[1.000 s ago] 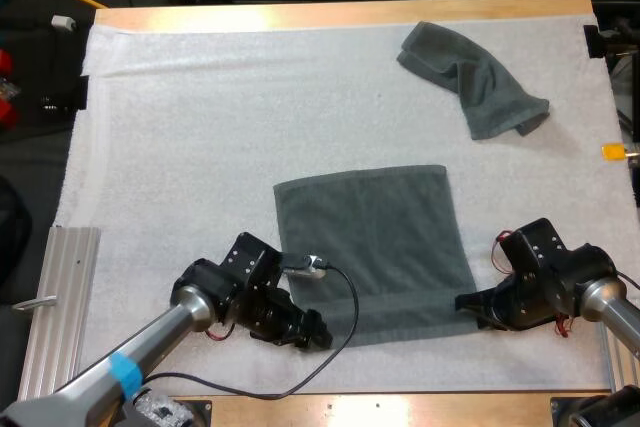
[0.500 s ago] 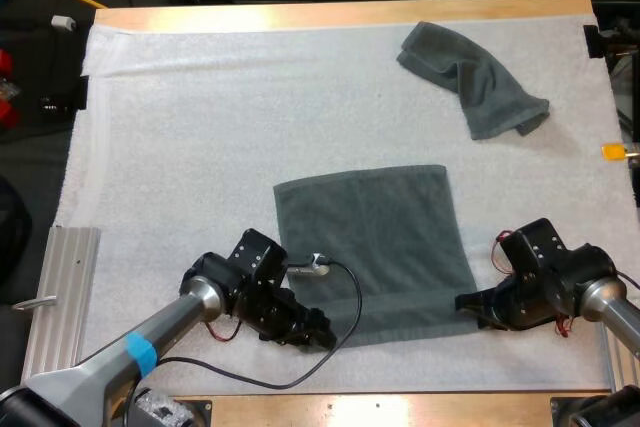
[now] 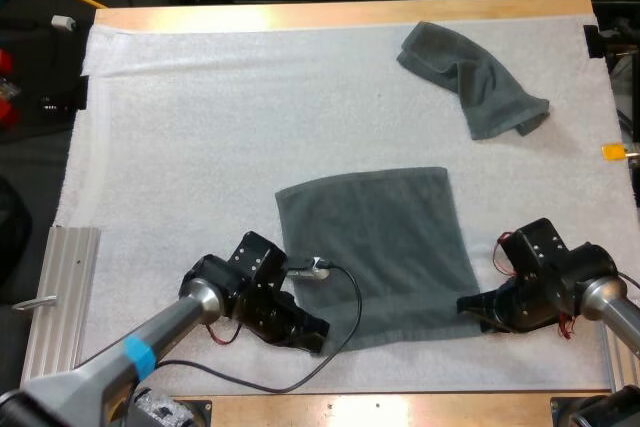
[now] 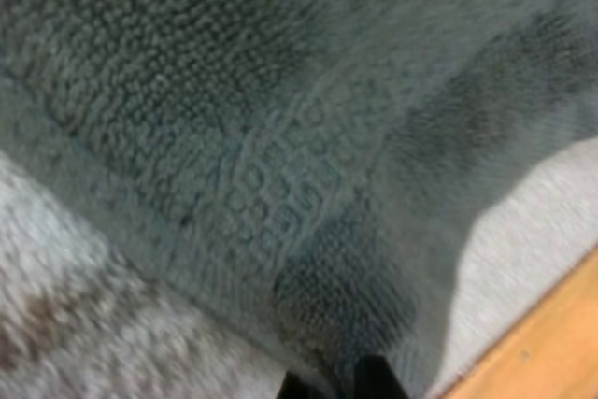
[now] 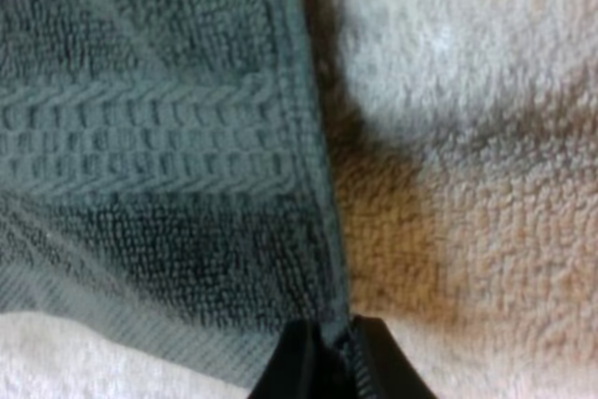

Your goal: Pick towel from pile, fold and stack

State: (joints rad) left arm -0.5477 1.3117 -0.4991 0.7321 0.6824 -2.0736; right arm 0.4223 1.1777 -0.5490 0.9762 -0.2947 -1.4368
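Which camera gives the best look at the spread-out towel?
The high view: the spread-out towel shows almost whole, edges and all. The left wrist view gives its weave near one corner; the right wrist view, its hemmed edge pinched by the right gripper.
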